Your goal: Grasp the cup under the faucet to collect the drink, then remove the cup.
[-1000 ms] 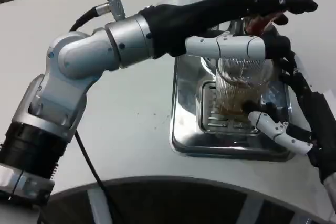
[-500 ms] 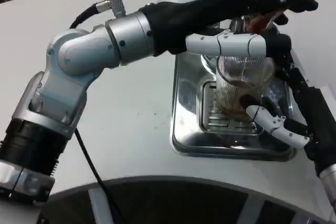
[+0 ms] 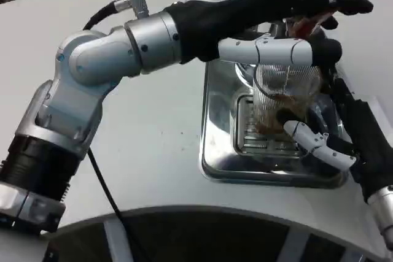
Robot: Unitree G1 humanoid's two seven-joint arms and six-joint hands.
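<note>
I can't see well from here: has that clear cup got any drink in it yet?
Partly filled. The cup shows brown liquid in its lower part, while its ribbed upper wall looks clear. It stands upright over the metal drip tray.

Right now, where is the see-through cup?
In the head view, right of centre, the cup stands over the shiny drip tray, with the open right hand around it, under the left hand.

We see a clear ribbed plastic cup (image 3: 284, 99) standing upright over the slotted grate of a shiny metal drip tray (image 3: 218, 151), just below the faucet (image 3: 304, 26) with its reddish handle. Brown drink fills the lower part of the cup. We find the right hand (image 3: 331, 136) open around it, not yet holding it.
</note>
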